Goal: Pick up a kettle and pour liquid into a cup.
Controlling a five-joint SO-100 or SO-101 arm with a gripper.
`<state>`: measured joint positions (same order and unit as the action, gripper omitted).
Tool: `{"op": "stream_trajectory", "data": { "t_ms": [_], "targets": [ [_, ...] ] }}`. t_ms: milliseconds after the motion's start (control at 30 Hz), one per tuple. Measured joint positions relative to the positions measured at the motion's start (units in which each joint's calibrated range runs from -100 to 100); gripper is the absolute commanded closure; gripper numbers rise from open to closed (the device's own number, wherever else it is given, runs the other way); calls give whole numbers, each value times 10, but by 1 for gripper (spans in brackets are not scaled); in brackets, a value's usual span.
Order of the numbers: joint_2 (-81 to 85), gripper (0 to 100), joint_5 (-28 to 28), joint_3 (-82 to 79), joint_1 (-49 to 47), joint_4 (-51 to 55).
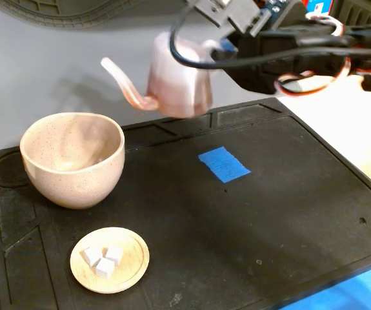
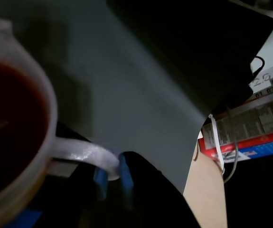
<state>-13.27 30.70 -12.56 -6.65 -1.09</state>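
Fixed view: one kettle (image 1: 175, 81), one cup (image 1: 73, 158), one small wooden dish (image 1: 110, 259) carrying three white cubes (image 1: 104, 260), and one blue tape patch (image 1: 223, 163) on one black mat (image 1: 269, 213). I hold the kettle in the air above the mat's far edge, its spout (image 1: 122, 82) pointing left in this view toward the cup, which stands lower and to the left, well apart. Wrist view: my gripper (image 2: 112, 183) is closed narrow on the kettle's loop handle (image 2: 86, 156), with the kettle body at the frame's left. The open top shows a dark reddish inside.
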Motion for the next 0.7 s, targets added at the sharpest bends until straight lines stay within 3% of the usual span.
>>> {"op": "stream_trajectory", "data": {
  "t_ms": [267,700],
  "targets": [
    [-11,99,-79,20,-10,1],
    [-15,99,-111,50,-8,3]
  ]
}}
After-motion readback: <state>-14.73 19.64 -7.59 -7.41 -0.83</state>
